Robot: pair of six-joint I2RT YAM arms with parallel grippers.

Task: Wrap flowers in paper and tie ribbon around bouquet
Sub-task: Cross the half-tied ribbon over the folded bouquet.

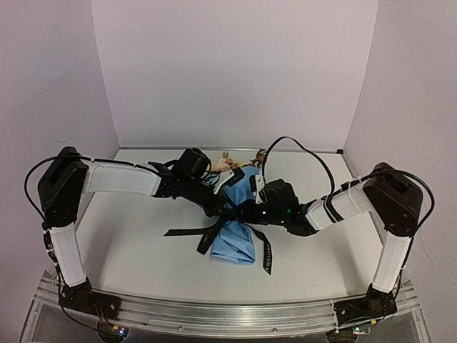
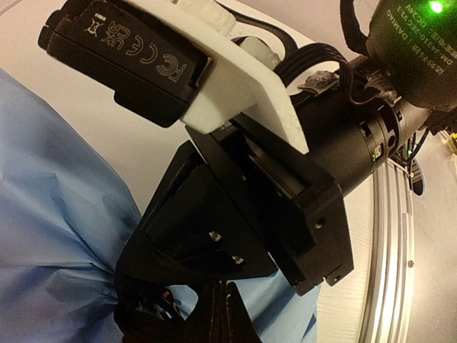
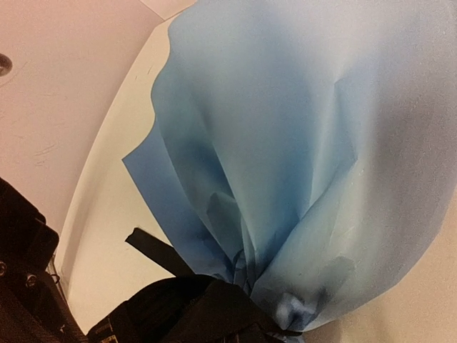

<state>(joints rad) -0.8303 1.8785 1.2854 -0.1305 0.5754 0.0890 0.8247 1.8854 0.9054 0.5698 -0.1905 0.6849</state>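
White table (image 1: 136, 250), matte and flat, reaching from near edge to far corner. Plain pale lilac back wall (image 1: 235, 71), met by the tabletop along a thin grey strip (image 1: 178, 148). Left wall (image 1: 43, 86) and right wall (image 1: 421, 86) of the same tint, angled inward. Ribbed silver rail (image 1: 228, 314) along the near edge, seen again as bright curved bands at the right of the left wrist view.
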